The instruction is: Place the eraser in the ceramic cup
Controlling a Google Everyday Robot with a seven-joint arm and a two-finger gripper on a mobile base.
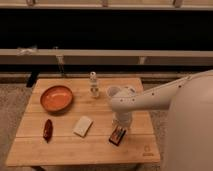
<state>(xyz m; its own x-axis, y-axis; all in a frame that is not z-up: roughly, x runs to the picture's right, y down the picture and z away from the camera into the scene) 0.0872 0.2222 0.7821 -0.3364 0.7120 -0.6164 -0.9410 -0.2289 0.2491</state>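
Note:
The eraser (118,135), a small flat black block with red-orange markings, lies on the wooden table (65,147) near its front right. My gripper (120,123) points down right above the eraser's far end, at the end of the white arm (150,100) that reaches in from the right. I cannot tell whether it touches the eraser. The ceramic cup (113,91), small, white and round, stands behind the gripper, and the arm partly covers it.
A small clear-white bottle (93,84) stands left of the cup. An orange-brown bowl (56,98) sits at the left. A pale white block (82,126) and a dark red chili-shaped thing (47,129) lie towards the front left. A pale rail runs behind the table.

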